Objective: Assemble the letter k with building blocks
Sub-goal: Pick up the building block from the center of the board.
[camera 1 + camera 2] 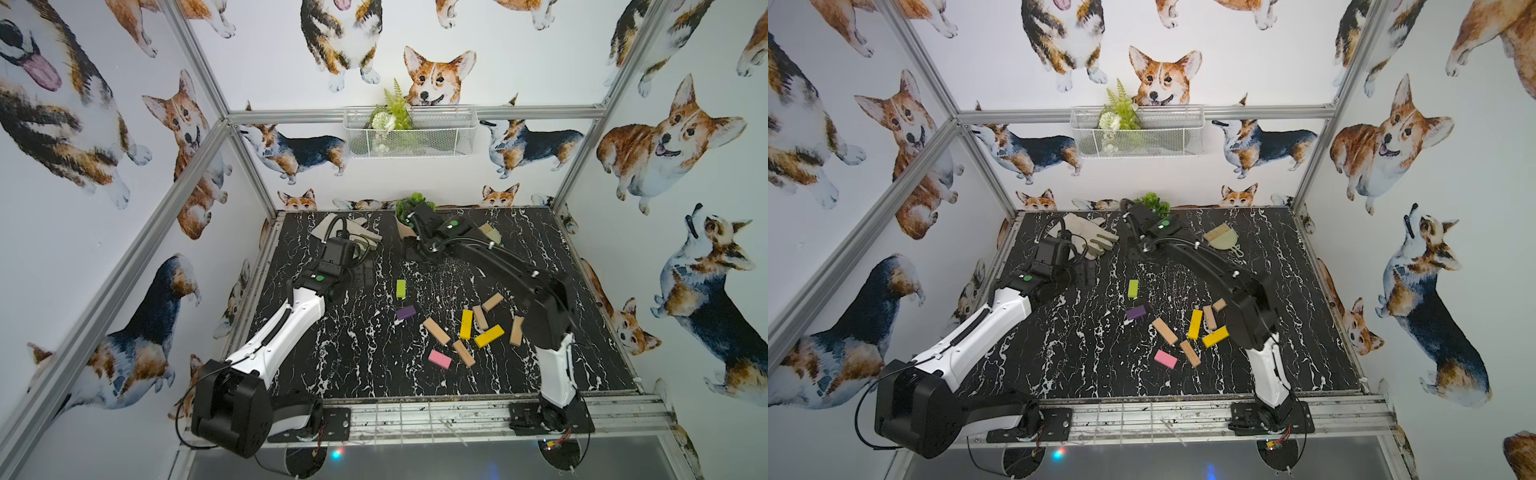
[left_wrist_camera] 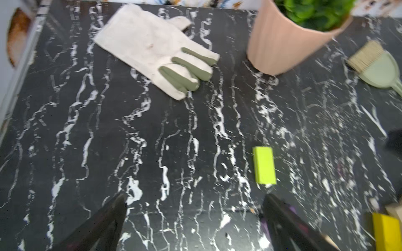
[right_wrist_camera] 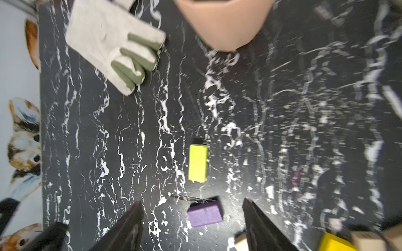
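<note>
Jaws of the right gripper (image 3: 191, 201) are standing apart, empty (left gripper (image 2: 195, 195) too); small purple rectangular block (image 3: 205, 214) is showing crosswise between them, lower centre of frame.

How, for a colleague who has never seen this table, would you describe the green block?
On the black marble table, look near the middle, in front of the pink plant pot at the back. The green block lies flat there, just behind the purple block. It is the only lime-coloured one.
</note>
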Motion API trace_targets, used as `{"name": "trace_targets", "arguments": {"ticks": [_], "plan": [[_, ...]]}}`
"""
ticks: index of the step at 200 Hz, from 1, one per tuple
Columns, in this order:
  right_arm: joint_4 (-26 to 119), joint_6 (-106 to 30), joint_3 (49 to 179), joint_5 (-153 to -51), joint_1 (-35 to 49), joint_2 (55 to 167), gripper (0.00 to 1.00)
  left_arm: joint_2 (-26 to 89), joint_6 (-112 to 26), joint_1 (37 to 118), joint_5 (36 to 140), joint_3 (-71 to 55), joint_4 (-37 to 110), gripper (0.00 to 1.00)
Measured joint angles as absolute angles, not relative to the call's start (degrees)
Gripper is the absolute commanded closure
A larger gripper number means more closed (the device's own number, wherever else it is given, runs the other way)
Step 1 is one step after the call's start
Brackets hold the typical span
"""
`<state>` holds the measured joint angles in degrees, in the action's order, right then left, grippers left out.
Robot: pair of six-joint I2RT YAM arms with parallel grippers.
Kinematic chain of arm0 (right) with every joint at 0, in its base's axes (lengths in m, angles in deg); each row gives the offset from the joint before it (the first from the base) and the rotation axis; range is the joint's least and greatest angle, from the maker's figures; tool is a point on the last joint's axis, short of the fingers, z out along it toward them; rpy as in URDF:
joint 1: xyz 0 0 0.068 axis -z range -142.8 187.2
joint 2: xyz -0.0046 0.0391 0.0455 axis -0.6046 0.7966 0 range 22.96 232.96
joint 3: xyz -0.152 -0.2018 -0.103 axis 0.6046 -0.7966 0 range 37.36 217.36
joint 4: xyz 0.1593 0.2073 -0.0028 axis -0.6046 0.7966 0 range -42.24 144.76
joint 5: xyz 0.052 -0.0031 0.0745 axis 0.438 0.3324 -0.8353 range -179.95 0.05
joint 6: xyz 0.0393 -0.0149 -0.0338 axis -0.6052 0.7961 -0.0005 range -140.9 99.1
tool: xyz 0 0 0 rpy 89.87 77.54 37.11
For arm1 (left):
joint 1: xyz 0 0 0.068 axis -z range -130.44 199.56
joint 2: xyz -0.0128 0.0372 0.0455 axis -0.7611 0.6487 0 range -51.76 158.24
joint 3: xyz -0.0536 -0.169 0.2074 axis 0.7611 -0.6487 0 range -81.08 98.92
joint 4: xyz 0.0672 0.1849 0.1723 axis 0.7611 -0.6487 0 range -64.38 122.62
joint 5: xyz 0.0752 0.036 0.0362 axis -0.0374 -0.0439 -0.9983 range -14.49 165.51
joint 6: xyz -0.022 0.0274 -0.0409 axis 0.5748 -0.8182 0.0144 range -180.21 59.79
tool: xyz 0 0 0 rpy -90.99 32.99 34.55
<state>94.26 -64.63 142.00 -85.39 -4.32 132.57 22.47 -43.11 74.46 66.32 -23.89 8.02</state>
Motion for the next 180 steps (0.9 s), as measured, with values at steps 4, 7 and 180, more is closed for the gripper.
{"name": "trace_targets", "arguments": {"ticks": [4, 7, 180], "plan": [[92.0, -64.5, 137.2, -86.2, -2.4, 129.2, 0.28, 22.6, -43.1, 76.2, 66.0, -24.0, 7.8, 0.03], [90.2, -64.5, 134.0, -86.3, -1.2, 127.1, 0.28, 22.8, -43.1, 77.3, 65.9, -24.0, 7.6, 0.04], [79.7, -64.4, 96.4, -101.9, 24.9, 100.1, 0.29, 54.5, -52.3, 87.9, 84.5, -9.7, -1.8, 0.19]]}}
